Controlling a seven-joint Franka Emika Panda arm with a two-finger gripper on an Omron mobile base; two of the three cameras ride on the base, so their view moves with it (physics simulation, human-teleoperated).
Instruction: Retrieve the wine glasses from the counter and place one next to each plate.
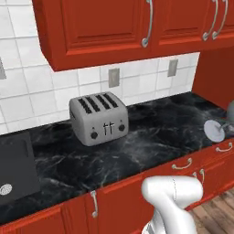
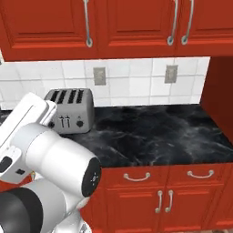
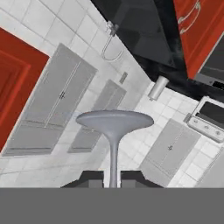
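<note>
In the hand view the two dark fingertips stand close together at the bottom edge, pinched on the thin stem of a wine glass. The gripper holds the glass by that stem, and the round foot spreads above the fingers like a flat grey cap. The bowl lies below the picture's edge, behind the grey band, so its shape cannot be made out here. The view is rolled sharply: beyond the foot run white wall tiles, grey cabinet doors, a curved tap over a dark sink basin, and part of a stove cut off at the right edge.

In the left base view a greyish, opaque stemmed shape shows at the far right edge above the counter. It is tilted, with its round foot turned toward the camera, and the rest is cut off by the frame; this is the held glass. A silver four-slot toaster stands well to its left on the black marble worktop, and a dark sink is cropped at the left edge.

In the right base view the white arm covers the lower left and hides part of the toaster.
</note>
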